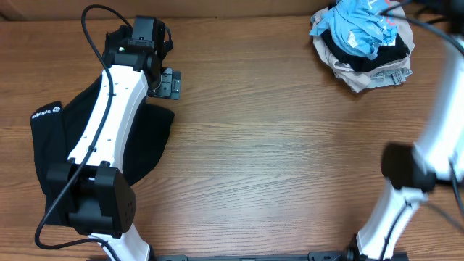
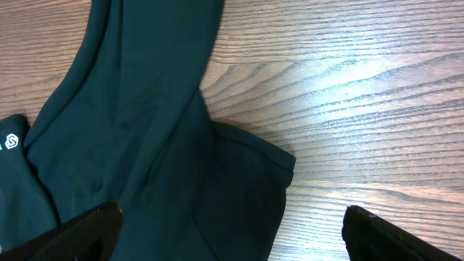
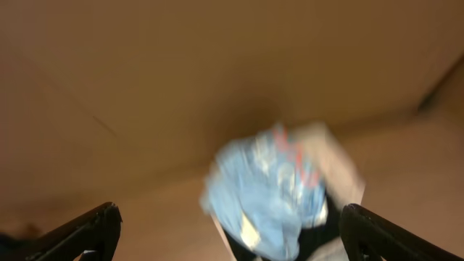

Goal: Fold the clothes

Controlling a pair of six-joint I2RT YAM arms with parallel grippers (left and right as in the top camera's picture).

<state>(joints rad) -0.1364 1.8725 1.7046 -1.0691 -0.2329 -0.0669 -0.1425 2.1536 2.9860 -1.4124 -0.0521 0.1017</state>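
A black garment with a small white logo lies spread at the table's left, partly under my left arm. My left gripper hovers open just past its right edge. In the left wrist view the garment fills the left half, and the open gripper holds nothing. A crumpled pile at the far right corner has a light-blue T-shirt on top. In the blurred right wrist view my right gripper stands open and empty, short of that shirt.
Under the blue shirt, the pile holds a black piece and a beige piece. My right arm stretches, blurred, along the right edge toward the pile. A brown wall rises behind the table.
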